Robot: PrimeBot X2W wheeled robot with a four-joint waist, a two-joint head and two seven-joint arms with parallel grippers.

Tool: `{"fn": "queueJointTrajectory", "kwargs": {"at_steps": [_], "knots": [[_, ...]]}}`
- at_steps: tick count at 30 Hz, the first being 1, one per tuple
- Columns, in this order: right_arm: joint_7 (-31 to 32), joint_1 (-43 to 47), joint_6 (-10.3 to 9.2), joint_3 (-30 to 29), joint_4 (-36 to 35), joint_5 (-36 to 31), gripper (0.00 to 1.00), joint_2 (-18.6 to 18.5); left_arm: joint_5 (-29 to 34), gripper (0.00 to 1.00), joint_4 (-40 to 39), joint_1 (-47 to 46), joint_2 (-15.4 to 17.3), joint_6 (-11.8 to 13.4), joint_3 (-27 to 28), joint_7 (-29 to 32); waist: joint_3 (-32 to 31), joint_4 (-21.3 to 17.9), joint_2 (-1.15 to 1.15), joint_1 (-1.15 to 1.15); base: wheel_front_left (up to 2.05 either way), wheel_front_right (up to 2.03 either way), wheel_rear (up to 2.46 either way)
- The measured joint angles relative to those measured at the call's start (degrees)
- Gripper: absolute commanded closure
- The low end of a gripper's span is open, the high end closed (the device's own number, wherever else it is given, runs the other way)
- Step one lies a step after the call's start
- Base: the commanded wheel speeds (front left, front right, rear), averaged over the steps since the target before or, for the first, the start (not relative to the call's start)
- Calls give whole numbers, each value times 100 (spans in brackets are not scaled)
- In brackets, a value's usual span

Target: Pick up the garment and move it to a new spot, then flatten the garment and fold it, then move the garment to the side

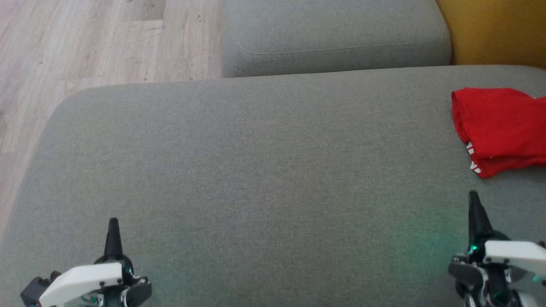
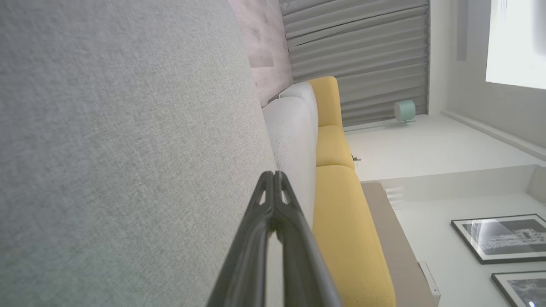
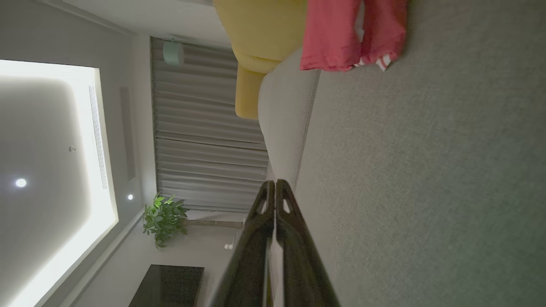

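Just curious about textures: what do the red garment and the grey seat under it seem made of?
Red garment: soft matte cloth, perhaps cotton knit; it lies in limp folds. Grey seat: matte woven upholstery, likely over padding; flecked weave and rounded edges show.

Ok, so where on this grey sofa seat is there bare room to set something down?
The seat cushion is bare across its middle and left, between the left end effector, the back cushion and the floor-side edge. Crowded only at the far right, where the red garment lies ahead of the right end effector.
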Motion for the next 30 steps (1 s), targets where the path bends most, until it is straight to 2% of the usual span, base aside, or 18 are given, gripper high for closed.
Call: {"fn": "queueJointTrajectory", "kwargs": {"at_steps": [16, 30], "knots": [[234, -254, 0, -143, 29, 995, 100, -1, -1045, 100, 34, -215, -10, -196, 204, 250, 103, -39, 0, 0, 0, 0, 0], [260, -300, 0, -164, 27, 1010, 100, -1, -1056, 100, 34, -227, -20, -197, 230, 259, 102, -39, 0, 0, 0, 0, 0]]}}
